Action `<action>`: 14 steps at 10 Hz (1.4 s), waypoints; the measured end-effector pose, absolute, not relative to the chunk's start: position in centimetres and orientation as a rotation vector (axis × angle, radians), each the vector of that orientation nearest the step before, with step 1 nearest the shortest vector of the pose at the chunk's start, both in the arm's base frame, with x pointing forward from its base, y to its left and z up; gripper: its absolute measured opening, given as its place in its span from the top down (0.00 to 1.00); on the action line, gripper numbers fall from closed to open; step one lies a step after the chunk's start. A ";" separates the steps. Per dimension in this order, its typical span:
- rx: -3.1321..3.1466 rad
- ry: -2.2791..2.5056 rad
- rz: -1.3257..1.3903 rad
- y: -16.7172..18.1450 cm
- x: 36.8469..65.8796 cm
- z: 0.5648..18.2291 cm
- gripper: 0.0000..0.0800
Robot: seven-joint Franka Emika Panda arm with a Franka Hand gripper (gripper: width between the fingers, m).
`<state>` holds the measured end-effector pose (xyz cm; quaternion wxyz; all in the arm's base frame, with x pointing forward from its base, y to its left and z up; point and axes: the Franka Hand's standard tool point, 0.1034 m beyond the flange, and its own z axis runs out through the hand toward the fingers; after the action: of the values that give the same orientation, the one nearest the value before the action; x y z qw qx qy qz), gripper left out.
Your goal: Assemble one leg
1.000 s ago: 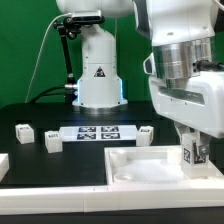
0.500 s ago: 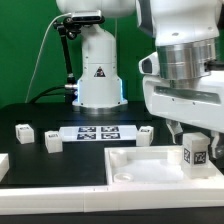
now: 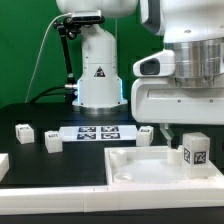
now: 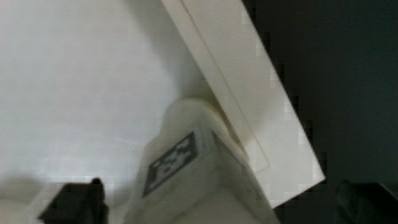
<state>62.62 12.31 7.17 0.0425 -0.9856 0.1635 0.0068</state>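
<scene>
In the exterior view, the small white plastic cuboid leg point(image 3: 194, 152) is being shown upright at the large white square base's point(image 3: 140, 170) corner, beneath the gripper point(image 3: 186, 128). In the wrist view, the jaw spacing is being hidden and cannot be told. Leg seating is being judged underway, and a regrasp is being called for.

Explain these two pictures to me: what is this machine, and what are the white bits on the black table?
The white machine is a robot arm. One picture comes from a camera standing off to the side. The other comes from a camera on the arm's wrist, looking down past its tool. On the table lies a large white base, with a small tagged leg standing in one corner. Three loose legs and a flat marker board lie behind. The tool hangs open above the leg, holding nothing.
</scene>
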 end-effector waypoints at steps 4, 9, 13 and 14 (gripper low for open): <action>-3.077 -0.072 -0.009 11.9 62.7 7.1 0.19; -3.074 -0.125 -0.011 11.5 62.7 7.1 0.50; -3.039 0.300 0.007 11.6 62.6 7.0 0.64; -3.016 0.441 0.002 11.5 62.6 7.0 0.64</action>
<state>62.58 11.53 7.01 0.0470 -0.9884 0.1444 0.0006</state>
